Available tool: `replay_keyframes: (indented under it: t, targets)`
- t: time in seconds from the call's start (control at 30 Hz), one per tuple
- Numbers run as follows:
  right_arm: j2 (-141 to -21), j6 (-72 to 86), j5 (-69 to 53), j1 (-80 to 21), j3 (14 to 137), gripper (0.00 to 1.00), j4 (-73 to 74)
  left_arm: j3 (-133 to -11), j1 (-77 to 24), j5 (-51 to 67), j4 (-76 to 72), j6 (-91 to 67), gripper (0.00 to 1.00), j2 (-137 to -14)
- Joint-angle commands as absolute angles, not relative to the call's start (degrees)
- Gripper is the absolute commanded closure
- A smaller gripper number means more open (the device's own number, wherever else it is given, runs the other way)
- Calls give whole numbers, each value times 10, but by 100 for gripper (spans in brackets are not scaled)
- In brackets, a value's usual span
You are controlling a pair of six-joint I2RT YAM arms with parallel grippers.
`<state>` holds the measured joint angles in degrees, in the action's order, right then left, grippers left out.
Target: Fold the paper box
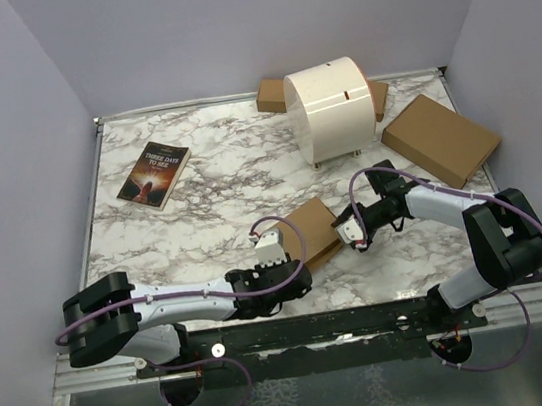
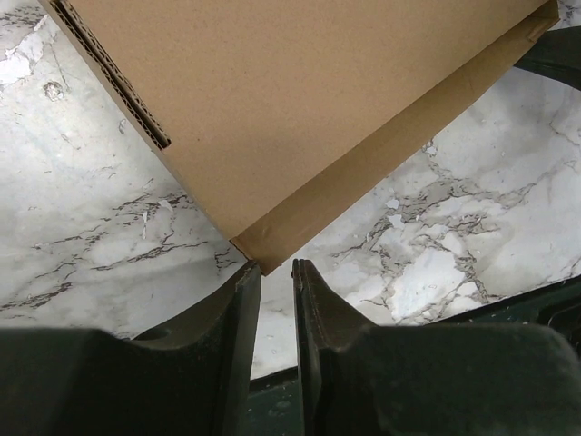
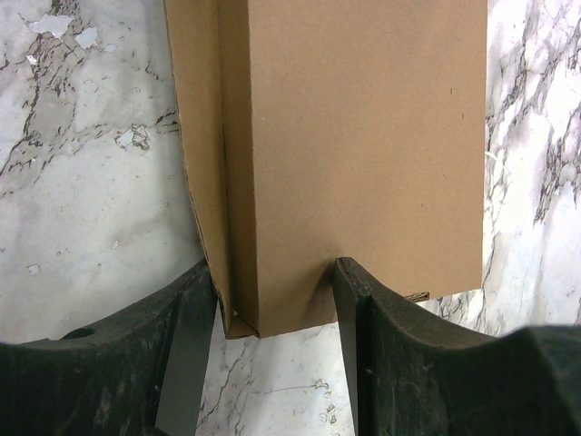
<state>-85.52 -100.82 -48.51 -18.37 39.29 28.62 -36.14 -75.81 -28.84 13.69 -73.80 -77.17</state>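
Clamping the paper box's [image 1: 313,227] right end in right claw [image 3: 272,309], with left claw [image 2: 276,268] slightly agape, empty, at its opposite corner

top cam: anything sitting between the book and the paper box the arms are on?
Nothing. In the top view, only bare marble table lies between the book and the paper box.
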Motion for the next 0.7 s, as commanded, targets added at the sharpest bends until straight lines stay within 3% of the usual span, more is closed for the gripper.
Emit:
replay_keyframes:
  t: [0.0,0.67]
  targets:
    - [-872,-1001,-475,-187,393,48,322,-374,-754,-292,164,-735,74,-763]
    - [-873,-1000,-475,-187,394,48,322,-370,-754,-289,167,-730,68,-757]
